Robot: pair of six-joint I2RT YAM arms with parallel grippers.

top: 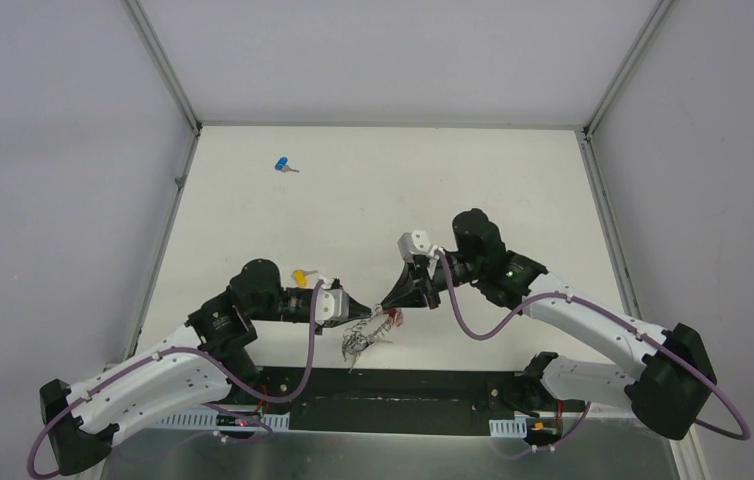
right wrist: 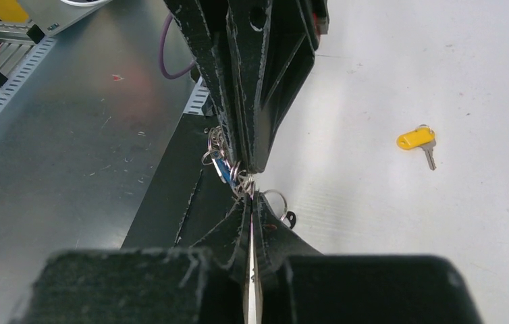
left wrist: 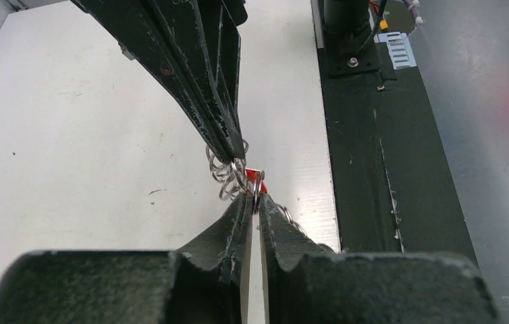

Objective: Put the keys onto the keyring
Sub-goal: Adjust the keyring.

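Your blue key [top: 281,165] sat far back left on the surface [top: 513,190], with the yellow key [top: 299,276] right by your left arm [top: 253,295]. Left hand [left wrist: 254,202] and right hand [right wrist: 250,197] were both pinched shut on the keyring [top: 363,338], tips almost touching.

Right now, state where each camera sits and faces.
Top external: above and behind the arms, looking down at the table; both arms show.
Left wrist: on left arm, facing the right end effector; own fingers show.
Right wrist: on right arm, facing the left end effector; own fingers show.
Shared: keyring between both tips.
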